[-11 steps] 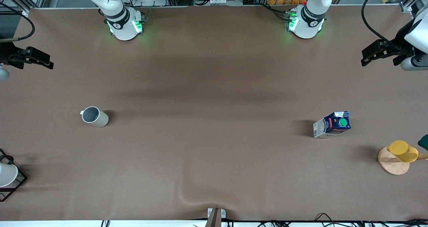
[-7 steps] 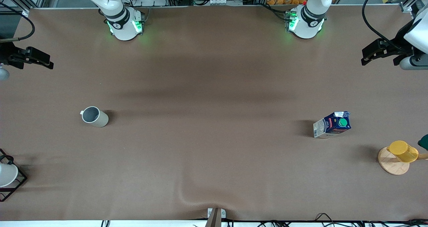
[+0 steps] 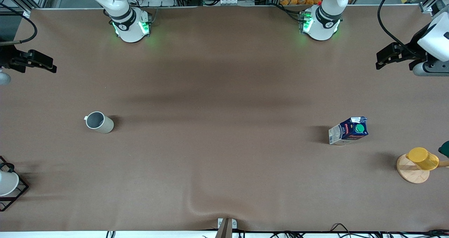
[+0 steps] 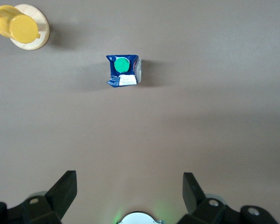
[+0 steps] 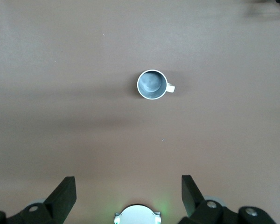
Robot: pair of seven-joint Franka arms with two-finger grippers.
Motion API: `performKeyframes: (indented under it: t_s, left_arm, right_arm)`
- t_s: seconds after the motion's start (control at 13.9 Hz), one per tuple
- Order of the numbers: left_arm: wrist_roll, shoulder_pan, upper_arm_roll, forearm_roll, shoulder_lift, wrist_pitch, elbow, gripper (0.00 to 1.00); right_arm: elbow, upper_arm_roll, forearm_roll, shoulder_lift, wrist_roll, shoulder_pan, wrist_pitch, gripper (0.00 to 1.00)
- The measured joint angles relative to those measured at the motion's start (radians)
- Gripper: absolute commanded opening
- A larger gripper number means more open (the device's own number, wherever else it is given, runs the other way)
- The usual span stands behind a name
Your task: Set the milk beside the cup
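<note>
The milk (image 3: 348, 130), a dark blue carton with a green cap, stands upright toward the left arm's end of the table. It also shows in the left wrist view (image 4: 123, 70). The beige cup (image 3: 99, 122) with a grey inside stands upright toward the right arm's end, and shows in the right wrist view (image 5: 152, 84). My left gripper (image 3: 384, 58) is open and empty, high over the left arm's end of the table, well apart from the milk (image 4: 129, 186). My right gripper (image 3: 49, 64) is open and empty, high over the right arm's end, well apart from the cup (image 5: 129, 189).
A yellow cup (image 3: 422, 158) hangs on a stand with a round wooden base (image 3: 410, 175), nearer the front camera than the milk. A dark green thing (image 3: 445, 148) shows at that edge. A white cup (image 3: 7, 182) sits in a black wire rack (image 3: 21, 190) at the right arm's end. The brown cloth has a wrinkle (image 3: 200, 206).
My left gripper has hardly moved. The right arm, the milk and the cup have not moved.
</note>
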Motion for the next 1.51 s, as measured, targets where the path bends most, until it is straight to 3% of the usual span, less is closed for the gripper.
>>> performKeyframes:
  t_s: [0.5,1.08,1.51]
  left_arm:
    - [0.080,0.006,0.015,0.000,0.026,0.001,0.000,1.00]
    - [0.065,0.067,0.026,0.000,0.104,0.073,-0.003,1.00]
    - [0.056,0.071,0.025,0.000,0.231,0.193,-0.006,1.00]
  right_arm:
    - [-0.020,0.000,0.000,0.000,0.000,0.000,0.015,1.00]
    - [-0.134,-0.009,-0.001,0.016,-0.020,-0.009,0.092,1.00]
    - [-0.159,-0.014,-0.002,0.182,-0.187,-0.027,0.159,1.00]
